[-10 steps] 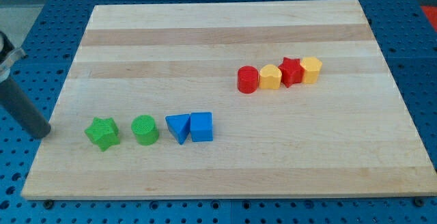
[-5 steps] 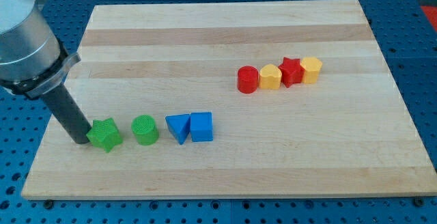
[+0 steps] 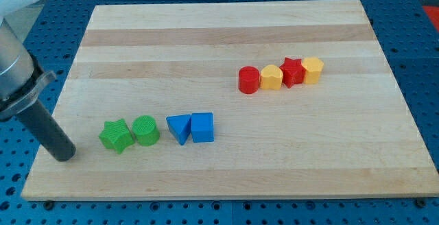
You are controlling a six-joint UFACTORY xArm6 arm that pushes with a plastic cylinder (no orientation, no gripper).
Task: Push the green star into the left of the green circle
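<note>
The green star (image 3: pixel 116 136) lies at the lower left of the wooden board (image 3: pixel 226 40), touching the left side of the green circle (image 3: pixel 145 130). My tip (image 3: pixel 64 156) is to the left of the star and a little lower in the view, apart from it with a clear gap. The rod rises from there toward the view's upper left.
Two blue blocks, a triangle (image 3: pixel 179 128) and a cube, sit just right of the green circle. A row of red cylinder (image 3: pixel 248 80), yellow block (image 3: pixel 271 78), red star (image 3: pixel 292 72) and yellow block (image 3: pixel 312 70) lies right of centre.
The green star has slid right and now touches the green circle. My tip, which was against the star's left side, has drawn back to the left and down.
</note>
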